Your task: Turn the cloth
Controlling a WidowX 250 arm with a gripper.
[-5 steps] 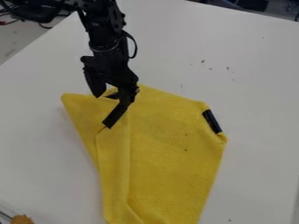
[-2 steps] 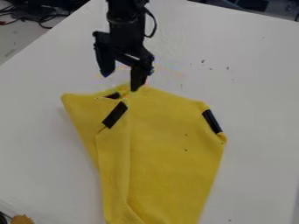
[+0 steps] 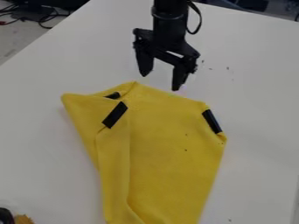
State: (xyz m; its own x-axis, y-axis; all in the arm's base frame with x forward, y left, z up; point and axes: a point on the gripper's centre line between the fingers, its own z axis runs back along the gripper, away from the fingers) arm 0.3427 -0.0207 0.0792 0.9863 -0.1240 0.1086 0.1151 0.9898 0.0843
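The black gripper (image 3: 160, 81) hangs just beyond the top edge of the cloth, its two fingers spread apart with nothing between them. Below it the yellow cloth (image 3: 169, 148) lies on the white surface, a long fold running down its left part and its bottom end cut off by the view. Black strips mark the cloth: one near the upper left fold, one by the right corner, and part of another at the top left, partly tucked under the cloth.
The white table (image 3: 257, 87) surrounds the cloth. At the bottom left corner sit an orange-brown object (image 3: 23, 219) and a dark rounded one (image 3: 6, 216). Cables (image 3: 43, 18) and dark equipment lie past the table's upper left edge.
From above the cloth's upper left part, the gripper has moved up and then right, to beyond its top edge. The cloth lies as before. A dark object shows slightly more at the bottom left.
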